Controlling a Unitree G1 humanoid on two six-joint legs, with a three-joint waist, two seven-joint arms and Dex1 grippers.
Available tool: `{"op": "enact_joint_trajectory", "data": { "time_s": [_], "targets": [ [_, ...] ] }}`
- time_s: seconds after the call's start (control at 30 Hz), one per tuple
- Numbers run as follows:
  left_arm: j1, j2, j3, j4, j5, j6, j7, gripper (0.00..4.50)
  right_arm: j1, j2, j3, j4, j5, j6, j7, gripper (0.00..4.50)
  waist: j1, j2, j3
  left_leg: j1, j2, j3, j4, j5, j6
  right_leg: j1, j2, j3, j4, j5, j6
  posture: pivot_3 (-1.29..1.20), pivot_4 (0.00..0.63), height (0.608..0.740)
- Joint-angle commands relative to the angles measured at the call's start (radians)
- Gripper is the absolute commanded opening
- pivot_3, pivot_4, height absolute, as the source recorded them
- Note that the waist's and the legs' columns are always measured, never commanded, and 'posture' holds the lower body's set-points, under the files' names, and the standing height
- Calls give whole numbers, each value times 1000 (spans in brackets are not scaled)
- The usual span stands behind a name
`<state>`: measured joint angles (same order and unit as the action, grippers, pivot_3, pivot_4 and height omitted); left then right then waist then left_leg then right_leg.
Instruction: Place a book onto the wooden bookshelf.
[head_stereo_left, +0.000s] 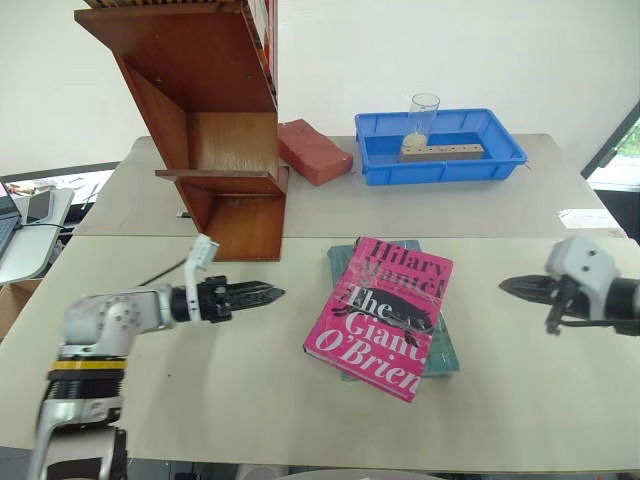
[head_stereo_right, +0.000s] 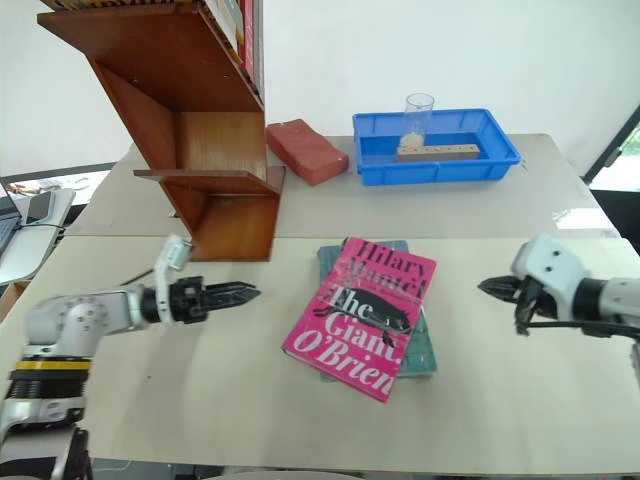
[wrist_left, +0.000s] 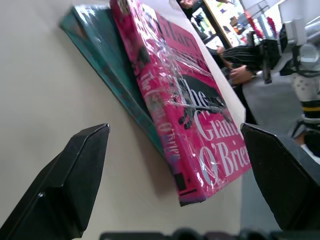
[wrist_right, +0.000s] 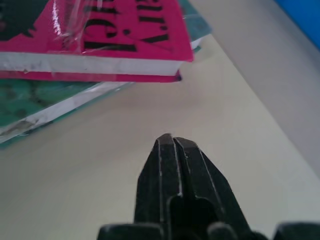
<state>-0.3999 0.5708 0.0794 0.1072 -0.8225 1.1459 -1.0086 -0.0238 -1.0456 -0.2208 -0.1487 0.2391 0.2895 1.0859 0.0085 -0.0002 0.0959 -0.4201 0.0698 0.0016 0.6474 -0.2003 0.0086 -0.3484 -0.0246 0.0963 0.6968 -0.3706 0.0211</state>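
We note the book (head_stereo_left: 384, 316) lying flat on a teal book (head_stereo_left: 441, 352) mid-table, L tool (head_stereo_left: 262, 294) spread wide, R tool (head_stereo_left: 514, 287) clenched on nothing, both clear of it; glossy wrap prob. slick, stiff, light, so take by overhanging near edge w/ spine.

The left arm reaches in from about 8 o'clock in the head views, its forearm lying nearly level and pointing toward 3 o'clock. The left gripper (head_stereo_left: 272, 293) has its two black fingers spread wide, as the left wrist view shows. The right arm enters from 3 o'clock, its wrist angled slightly downward and pointing toward 9 o'clock. The right gripper (head_stereo_left: 506, 286) has its fingers pressed together into one narrow tip, holding nothing.
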Motion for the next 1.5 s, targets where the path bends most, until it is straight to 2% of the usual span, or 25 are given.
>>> {"op": "enact_joint_trajectory", "data": {
  "time_s": [0.03, 0.23, 0.4, 0.6, 0.8, 0.83, 0.87, 0.9, 1.03, 1.1, 1.13, 1.27, 1.4, 1.5],
  "targets": [
    [-28, -58, -33, 31, 3, 16, 19, 4500, -42, 20, 59, -33, -33, -27, -23, 39, -1, 0, 0, 0, 0, 0, 0, 0, 0, 0, 0, 0, 0, 0, 0, 0, 150, 649],
    [-36, -186, -43, 108, 12, 8, 83, 4500, -107, 88, 155, -52, -23, -3, -25, 39, 0, 0, 0, 0, 0, 0, 0, 0, 0, 0, 0, 0, 0, 0, 0, 0, 150, 649],
    [-17, -245, -51, 130, 30, 5, 115, 4500, -165, 142, 222, -73, -22, 12, -20, 39, 2, 0, 0, -1, -1, -1, 1, 1, -1, 1, 0, 0, -1, 0, 0, 0, 150, 649],
    [16, -289, -17, 101, 11, 37, 161, 4500, -220, 207, 314, -92, -35, 22, -21, 39, 2, 0, 0, 4, -1, -2, 1, 1, -1, 8, 0, 0, -3, 0, 0, 0, 150, 649],
    [44, -303, 29, 36, -27, 58, 195, 4500, -248, 219, 336, -74, -41, 14, -20, 39, 1, 0, 0, 6, -1, -4, 0, 1, -1, 11, 0, -1, -7, 0, 1, 0, 150, 649],
    [49, -305, 34, 25, -32, 58, 198, 3971, -250, 218, 335, -72, -39, 13, -19, 0, 0, 0, 0, 6, -1, -4, 0, 1, -1, 11, 0, -1, -7, 0, 1, 0, 150, 649],
    [53, -305, 37, 18, -32, 54, 202, 3757, -252, 216, 332, -73, -35, 14, -18, 0, 0, 0, 0, 6, -1, -4, 0, 1, -1, 11, 0, -1, -7, 0, 1, 0, 150, 649],
    [56, -306, 41, 11, -32, 49, 205, 3347, -252, 214, 327, -76, -31, 16, -17, 0, 0, 0, 0, 6, -1, -4, 0, 1, -1, 12, 0, -1, -7, 0, 1, 0, 150, 649],
    [50, -300, 73, -35, -52, 41, 216, 1330, -248, 192, 270, -108, 9, 41, -18, 0, 1, -1, 1, 6, -2, -4, 0, 1, -2, 11, 0, -1, -7, 0, 1, 0, 150, 649],
    [55, -276, 85, -87, -65, 24, 198, 760, -235, 164, 217, -147, 39, 62, -15, 0, 2, -1, 2, 6, -2, -4, 0, 1, -2, 12, 0, -1, -8, 0, 1, 0, 150, 649],
    [59, -263, 82, -111, -65, 12, 186, 634, -229, 154, 197, -163, 50, 73, -15, 0, 1, -1, 2, 5, -2, -4, -1, 1, -2, 12, 0, -1, -8, 0, 1, 0, 150, 649],
    [-6, -218, 85, -240, -63, -85, 149, 624, -162, 49, -7, -238, 137, 178, 2, 0, 5, -1, 3, 5, -2, -5, -2, 1, -2, 13, 0, -2, -11, 0, 1, 0, 150, 649],
    [-147, -156, -13, -346, 124, -347, 131, 617, -120, -33, -179, -273, 227, 282, 37, 0, 8, -2, 5, 5, -2, -5, -3, 2, -5, 15, 0, -2, -14, 1, 2, 0, 150, 649],
    [-218, -116, -68, -375, 248, -563, 71, 617, -111, -70, -250, -301, 284, 347, 47, 0, 4, -1, 5, 4, -2, -5, -3, 3, -5, 15, -1, -1, -16, 2, 3, 0, 150, 649]
  ]
}}
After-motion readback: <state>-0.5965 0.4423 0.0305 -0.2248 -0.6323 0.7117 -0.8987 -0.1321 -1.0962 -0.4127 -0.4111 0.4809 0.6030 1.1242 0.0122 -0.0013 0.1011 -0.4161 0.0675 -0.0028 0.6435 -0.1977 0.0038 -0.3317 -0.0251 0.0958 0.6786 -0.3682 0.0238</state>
